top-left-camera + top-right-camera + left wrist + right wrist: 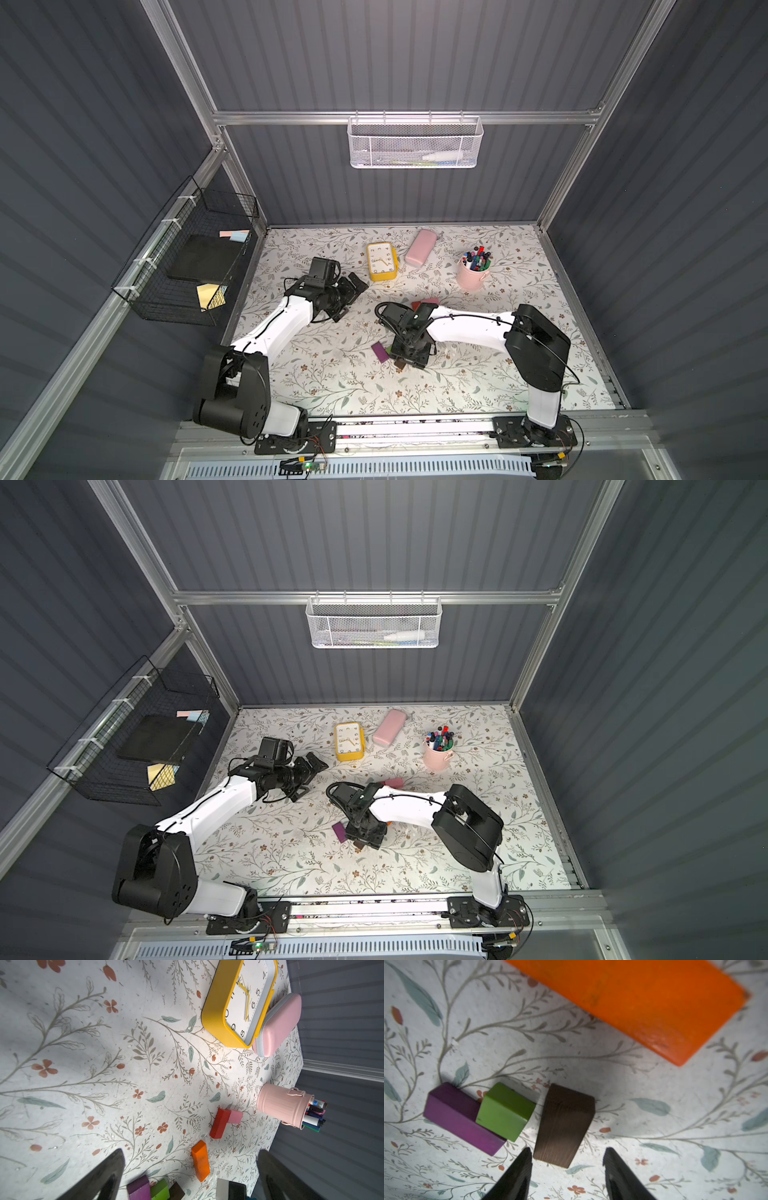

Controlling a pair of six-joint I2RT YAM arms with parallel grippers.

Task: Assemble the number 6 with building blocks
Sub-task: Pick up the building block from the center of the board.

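- Now the right gripper [566,1150] hangs low over the table [332,386] with its claw released. Its two dark fingers [517,1176] stand apart at the near end of the dark brown block [564,1124]. One finger is just beside the block and the other is clear of it, so nothing is grasped.
- The dark brown block lies flat, just beside the green cube [506,1111], with a narrow gap between them.
- The green cube touches the long side of the purple block [463,1122].
- The long orange block [643,1005] lies flat, apart from these three.
- The red block [220,1124] and the pink block [235,1115] touch each other farther back, near the pink bucket [473,272] of markers [477,254].
- The left gripper [355,286] is opened wide and holds nothing; it is beside the yellow clock [381,261].
- The pink case [421,247] lies near the clock.
- The number 6 is not yet formed, because the blocks lie in separate groups.
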